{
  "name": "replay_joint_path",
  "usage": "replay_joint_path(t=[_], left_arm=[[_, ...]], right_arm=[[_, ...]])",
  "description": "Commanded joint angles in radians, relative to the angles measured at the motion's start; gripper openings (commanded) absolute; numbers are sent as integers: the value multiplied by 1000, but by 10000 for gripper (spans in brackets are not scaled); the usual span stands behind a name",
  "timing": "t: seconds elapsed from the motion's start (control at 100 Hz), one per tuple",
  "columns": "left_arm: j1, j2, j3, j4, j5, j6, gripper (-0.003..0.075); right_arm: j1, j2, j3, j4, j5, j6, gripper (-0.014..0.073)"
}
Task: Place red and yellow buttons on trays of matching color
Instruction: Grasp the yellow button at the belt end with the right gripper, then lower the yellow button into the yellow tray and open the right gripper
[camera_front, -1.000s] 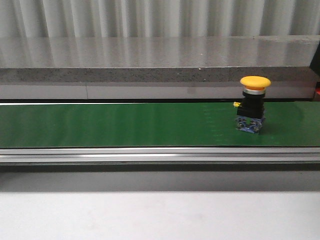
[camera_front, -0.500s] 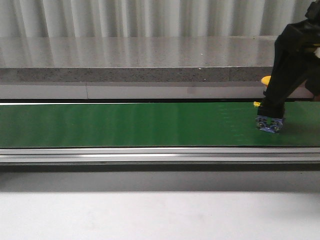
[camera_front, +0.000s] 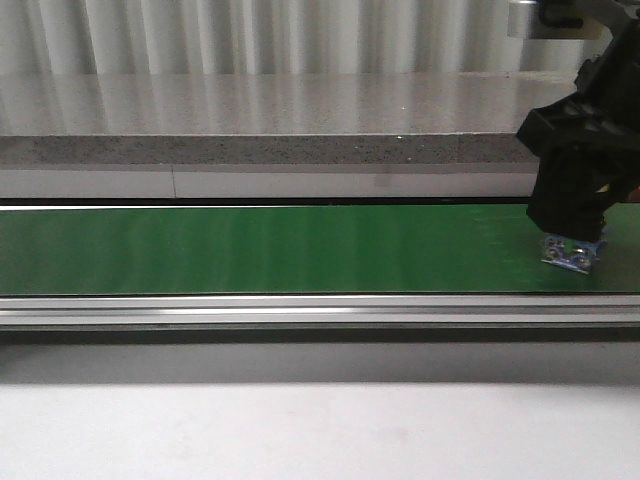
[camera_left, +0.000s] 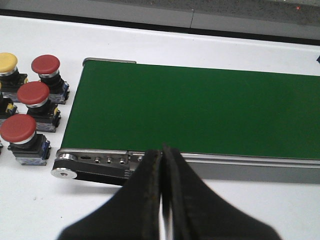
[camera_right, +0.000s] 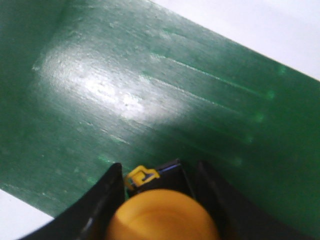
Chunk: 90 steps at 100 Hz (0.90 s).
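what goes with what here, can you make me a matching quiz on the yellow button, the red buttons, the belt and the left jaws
Things:
1. yellow button
2. red buttons
3. belt
4. left gripper

States:
A. green, running across the front view
B. on the white table beside the belt's end
C. between the right gripper's jaws, over the belt
D. jaws pressed together, holding nothing

Pairs: 1-C, 2-B, 3-A, 4-D
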Motion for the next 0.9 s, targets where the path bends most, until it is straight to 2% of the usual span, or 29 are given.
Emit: replay_joint_path(t=[0.0, 0.17, 0.33, 0.69, 0.89], left_arm=[[-6, 4, -26, -14, -72, 2, -20], [-6, 4, -26, -14, -72, 2, -20], [-6, 4, -26, -14, -72, 2, -20], [-6, 4, -26, -14, -72, 2, -20], [-6, 4, -26, -14, -72, 2, -20]], right_arm=[[-6, -36, -36, 7, -34, -10, 158], [-63, -36, -105, 7, 69, -4, 144], [-186, -36, -169, -3, 182, 44, 144], [-602, -41, -165, -23, 193, 218, 144], [-727, -41, -138, -23, 123, 267, 144]])
